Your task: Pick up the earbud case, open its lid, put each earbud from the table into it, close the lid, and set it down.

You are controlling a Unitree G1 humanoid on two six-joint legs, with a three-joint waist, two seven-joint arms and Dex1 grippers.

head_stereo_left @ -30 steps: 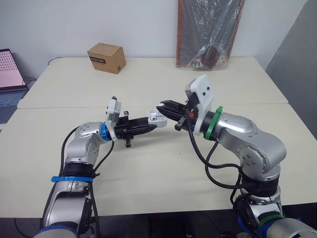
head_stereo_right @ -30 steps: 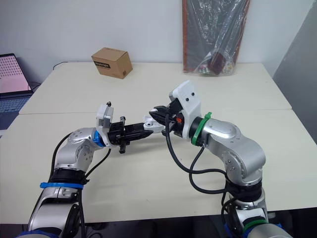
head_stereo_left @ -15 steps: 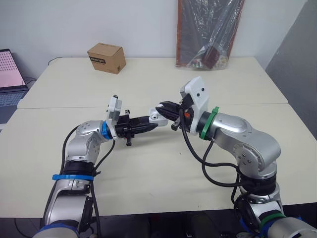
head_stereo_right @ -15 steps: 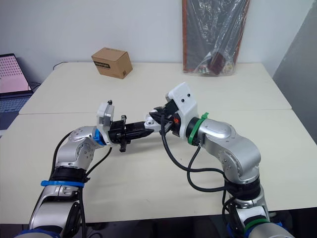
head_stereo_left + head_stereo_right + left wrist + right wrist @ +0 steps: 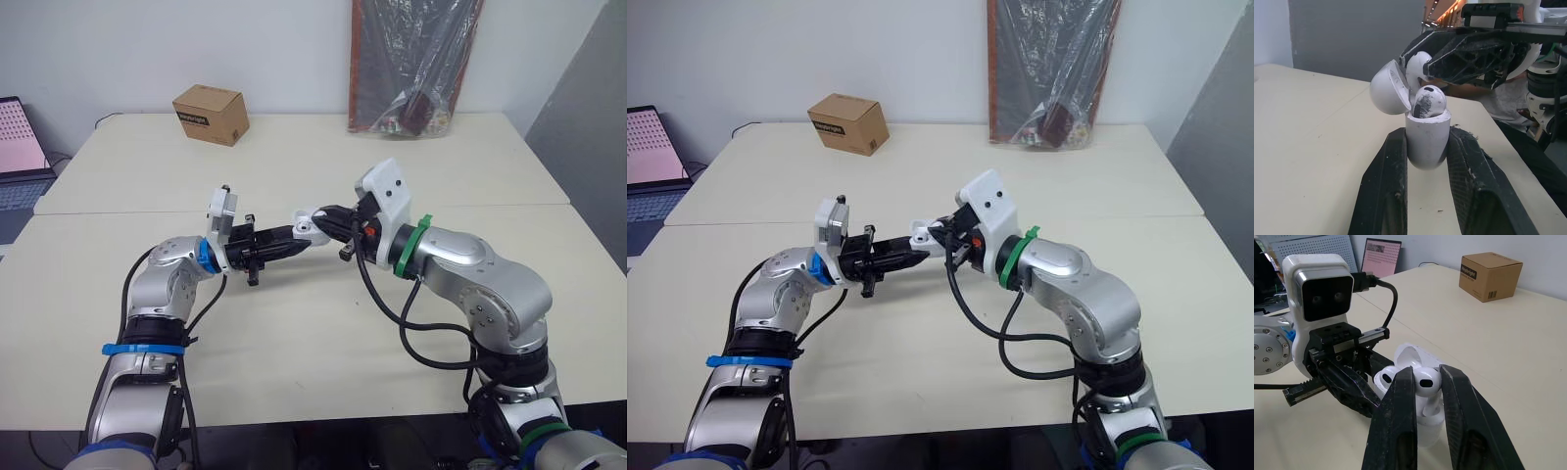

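**Nearly done loading: second earbud poised at the open case**

The earbud case is held upright in the air above the table, about midway between the two arms. Its lid is swung back on its hinge, and one earbud already sits in its socket, head showing above the rim. The left gripper has the case body pinched between its two black fingers, which are closed only as far as the case's width, one against each side.

The second earbud is clamped by its head in the right gripper, whose fingers are drawn in narrowly around it. It sits right at the case's mouth, just beside the seated earbud and in front of the raised lid. The pictures do not show whether its stem has entered the empty socket.

The step in hand looks like the insertion of the last earbud. The next move probably calls for a short, straight push along the socket's axis while the left gripper keeps the case steady. The right fingers would then need to part and back away without knocking the lid, so that it can be closed and the case set down.

Well apart, a cardboard box sits at the table's far side.
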